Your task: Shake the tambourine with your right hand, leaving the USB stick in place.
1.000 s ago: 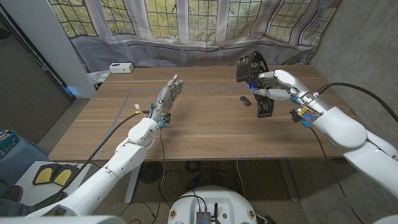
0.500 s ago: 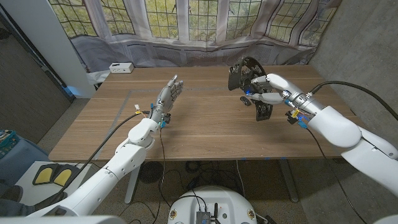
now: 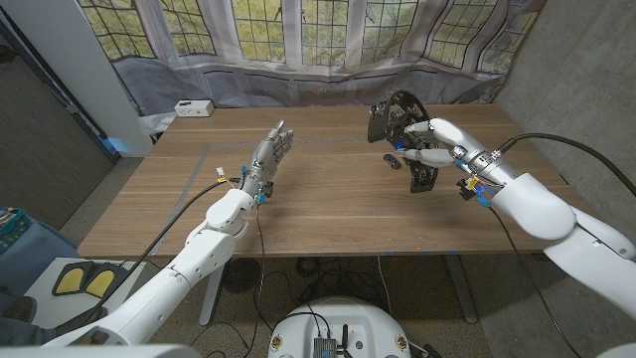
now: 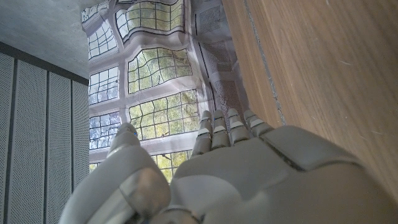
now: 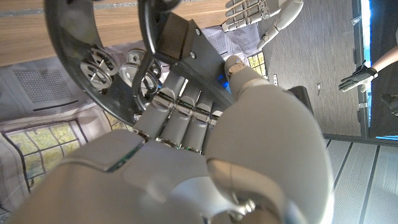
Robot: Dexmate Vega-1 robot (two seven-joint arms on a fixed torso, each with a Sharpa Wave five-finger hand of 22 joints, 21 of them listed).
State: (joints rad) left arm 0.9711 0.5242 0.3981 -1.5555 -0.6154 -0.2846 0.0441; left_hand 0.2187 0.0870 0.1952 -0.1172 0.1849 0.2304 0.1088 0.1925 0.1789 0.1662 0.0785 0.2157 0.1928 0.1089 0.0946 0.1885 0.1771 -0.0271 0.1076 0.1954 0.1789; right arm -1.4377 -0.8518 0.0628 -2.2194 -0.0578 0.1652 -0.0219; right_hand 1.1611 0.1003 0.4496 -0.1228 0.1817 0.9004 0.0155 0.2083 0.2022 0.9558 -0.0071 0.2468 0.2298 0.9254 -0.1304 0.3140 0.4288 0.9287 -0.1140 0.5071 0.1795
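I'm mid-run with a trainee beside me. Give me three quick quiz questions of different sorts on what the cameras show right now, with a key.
1. True or false: the right hand holds the tambourine raised off the table.
2. Multiple choice: where is the USB stick? A) in the left hand; B) on the table, just beside the right hand; C) next to the white box at the far left corner.
3. Fill in: the left hand holds ____.

Key: 1 true. 2 B. 3 nothing; its fingers are stretched out and apart, with the hand standing on edge over the table.
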